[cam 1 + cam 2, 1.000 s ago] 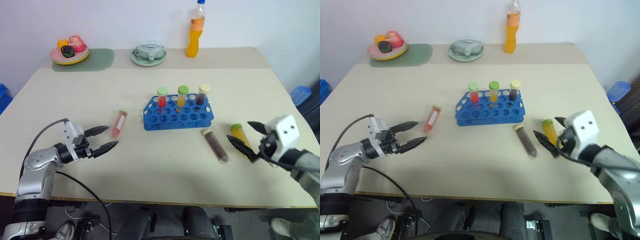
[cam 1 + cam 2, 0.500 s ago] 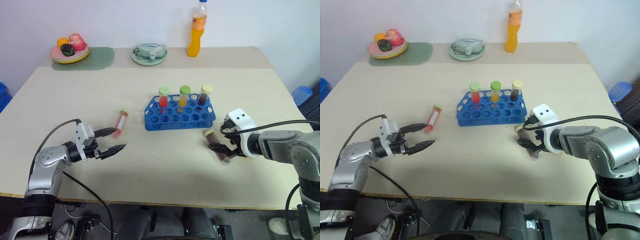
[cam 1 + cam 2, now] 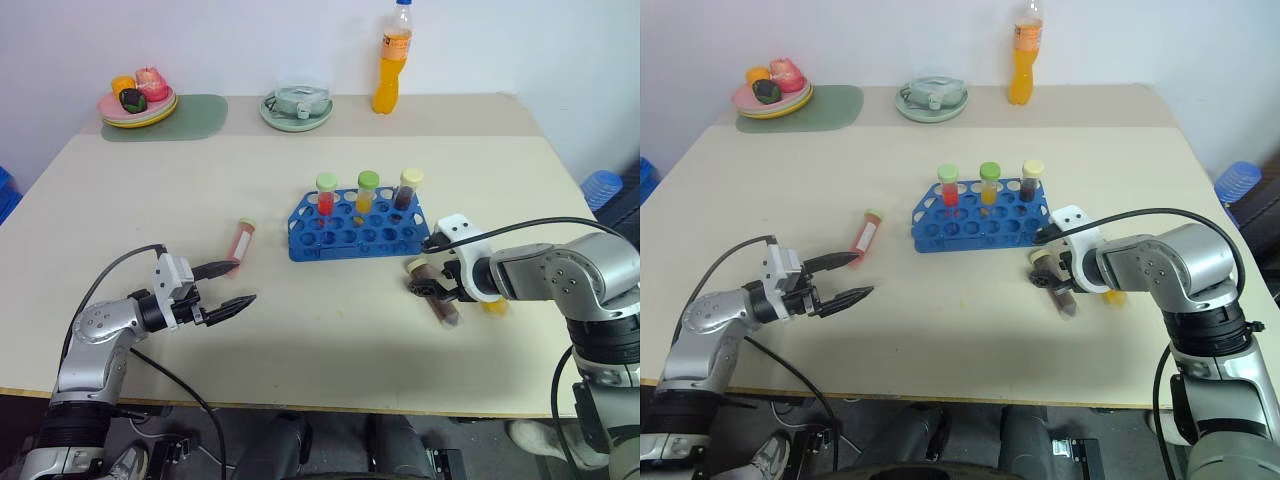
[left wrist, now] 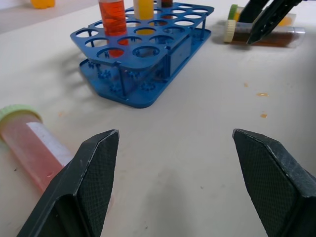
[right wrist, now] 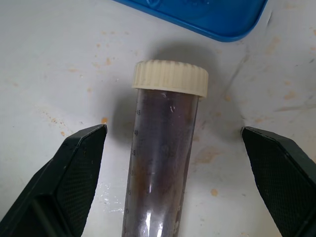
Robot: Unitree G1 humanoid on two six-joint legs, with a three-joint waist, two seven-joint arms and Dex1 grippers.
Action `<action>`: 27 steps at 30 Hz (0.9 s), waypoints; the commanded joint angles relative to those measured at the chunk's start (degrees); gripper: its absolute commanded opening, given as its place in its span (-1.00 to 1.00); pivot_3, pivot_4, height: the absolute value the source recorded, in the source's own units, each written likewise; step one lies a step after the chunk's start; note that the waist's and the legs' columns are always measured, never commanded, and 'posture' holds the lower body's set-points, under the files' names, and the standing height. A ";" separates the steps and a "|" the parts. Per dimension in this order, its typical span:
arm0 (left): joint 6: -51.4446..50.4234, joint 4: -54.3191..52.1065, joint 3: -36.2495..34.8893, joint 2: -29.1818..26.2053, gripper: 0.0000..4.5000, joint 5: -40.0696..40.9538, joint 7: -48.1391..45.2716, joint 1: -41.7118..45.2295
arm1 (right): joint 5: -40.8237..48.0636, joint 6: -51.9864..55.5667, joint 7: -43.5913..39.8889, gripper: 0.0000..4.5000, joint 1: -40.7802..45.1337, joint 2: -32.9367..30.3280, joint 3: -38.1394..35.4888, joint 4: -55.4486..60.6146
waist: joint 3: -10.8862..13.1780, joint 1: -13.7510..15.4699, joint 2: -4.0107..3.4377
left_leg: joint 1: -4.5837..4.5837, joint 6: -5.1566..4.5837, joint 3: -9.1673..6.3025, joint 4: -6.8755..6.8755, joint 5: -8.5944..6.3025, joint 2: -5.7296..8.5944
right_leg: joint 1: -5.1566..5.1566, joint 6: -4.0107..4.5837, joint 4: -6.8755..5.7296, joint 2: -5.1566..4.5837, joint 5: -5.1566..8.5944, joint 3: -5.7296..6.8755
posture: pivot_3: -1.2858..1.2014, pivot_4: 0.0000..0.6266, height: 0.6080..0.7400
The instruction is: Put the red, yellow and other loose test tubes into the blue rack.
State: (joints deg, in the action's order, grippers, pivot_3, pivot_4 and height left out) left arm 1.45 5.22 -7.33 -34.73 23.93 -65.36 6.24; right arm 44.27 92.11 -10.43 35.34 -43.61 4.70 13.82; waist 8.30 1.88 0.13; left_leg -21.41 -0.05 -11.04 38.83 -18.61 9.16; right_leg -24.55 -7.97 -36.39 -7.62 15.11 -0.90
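From my seat, the rack [image 3: 360, 226] sat mid-table with three tubes [image 3: 367, 190] standing in its back row; one loose tube [image 3: 240, 244] lay to its left, two [image 3: 436, 298] to its right.

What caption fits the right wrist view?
Open right hand straddles the lying dark brown tube, near the blue rack.

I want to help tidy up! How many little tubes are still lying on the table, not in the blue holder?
3: the red tube left of the blue rack, the brown tube between the right gripper's fingers, the yellow tube just beyond it.
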 commanded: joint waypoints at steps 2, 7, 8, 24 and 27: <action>-0.07 -2.58 0.02 0.15 0.70 0.26 0.87 -1.11 | 0.19 0.39 0.19 0.35 -0.36 -0.41 3.08 1.55 | 0.00 -0.04 0.01 | 0.00 0.00 0.00 0.00 0.00 0.00 | 0.00 0.00 0.00 0.00 0.00 0.00 | 0.03 -0.52 1.00; -0.31 -3.24 0.19 0.18 0.70 0.28 1.41 -1.77 | -1.83 0.27 -0.72 -0.62 -0.57 -1.41 5.28 4.32 | -0.01 -0.18 0.02 | 0.01 0.00 0.00 -0.01 0.00 0.00 | 0.03 -0.01 0.02 0.00 0.00 0.00 | 0.03 -0.52 1.00; -0.35 -3.22 0.20 0.17 0.70 0.26 1.51 -1.76 | -2.14 -0.41 -2.01 -0.62 -0.70 -2.24 6.06 5.63 | -0.01 -0.17 0.02 | 0.01 -0.01 0.00 0.01 0.00 0.00 | 0.05 -0.01 0.03 0.00 -0.01 0.00 | 0.03 -0.52 1.00; -0.85 -3.12 0.60 0.76 0.70 0.79 2.48 -1.87 | -7.87 -45.28 -24.11 -0.62 -12.72 -3.61 -3.74 16.72 | 0.03 0.26 0.01 | 0.00 -0.06 0.08 0.01 -0.04 -0.01 | 0.06 -0.17 0.17 0.02 -0.09 0.01 | 0.03 -0.52 1.00; -0.78 -3.16 0.68 1.37 0.70 0.93 3.02 -1.56 | -9.56 -62.23 -28.40 -0.62 -13.55 7.62 -5.60 9.47 | 0.02 0.20 0.05 | 0.02 -0.06 0.09 0.01 -0.04 0.00 | 0.06 -0.18 0.15 0.03 -0.10 0.00 | 0.03 -0.52 1.00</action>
State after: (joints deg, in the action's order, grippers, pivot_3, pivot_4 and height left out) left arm 0.44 3.46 -6.00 -33.57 24.25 -62.84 4.52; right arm 35.32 39.52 -36.36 21.91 -39.08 1.31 25.75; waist 8.33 2.08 0.19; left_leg -21.37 -0.10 -10.96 38.84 -18.65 9.14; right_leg -24.46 -8.15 -36.24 -7.57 15.01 -0.90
